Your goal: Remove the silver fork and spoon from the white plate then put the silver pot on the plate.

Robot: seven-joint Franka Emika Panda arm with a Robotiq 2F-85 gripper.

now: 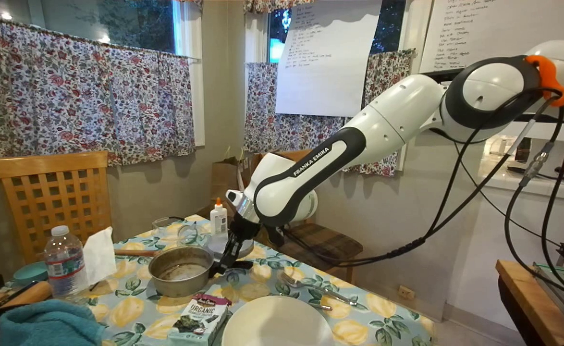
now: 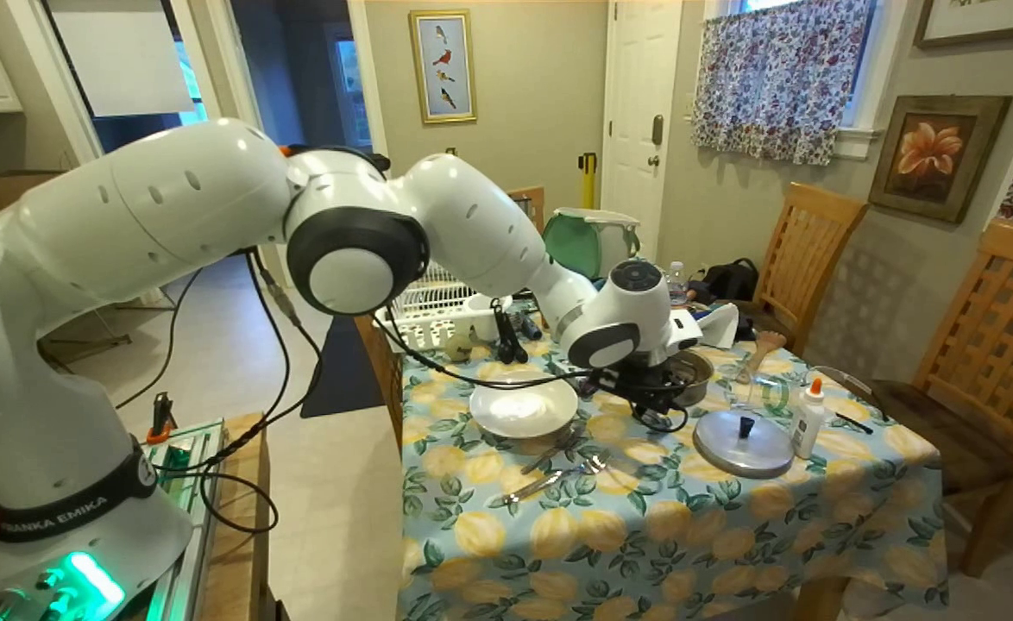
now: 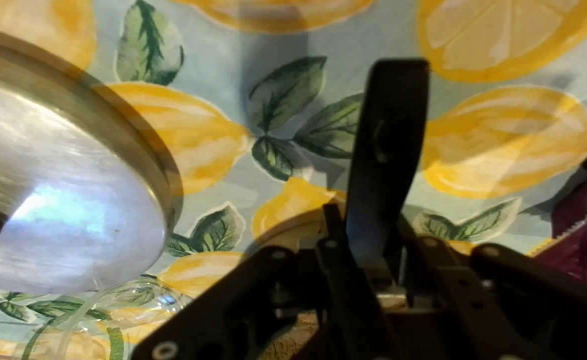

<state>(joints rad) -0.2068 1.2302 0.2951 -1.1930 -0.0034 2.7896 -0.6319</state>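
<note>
The silver pot [image 1: 181, 278] stands beyond the snack box, and part of it shows behind the wrist in an exterior view [image 2: 696, 373]. My gripper [image 1: 219, 266] points down at the pot's near side. In the wrist view its fingers [image 3: 366, 222] are close on both sides of the pot's black handle [image 3: 391, 110]. The white plate [image 1: 277, 327] lies bare nearer the robot, also in an exterior view [image 2: 524, 410]. The silver fork [image 2: 563, 475] and spoon [image 2: 550, 454] lie on the tablecloth beside the plate. Whether the pot touches the table is hard to tell.
A round silver lid [image 2: 744, 444] lies close to the gripper, with a glue bottle [image 2: 807, 423] and clear glass [image 1: 188, 233] nearby. A snack box [image 1: 200, 319] stands between pot and plate. A water bottle [image 1: 65, 264] and teal towel [image 1: 49, 324] are further over.
</note>
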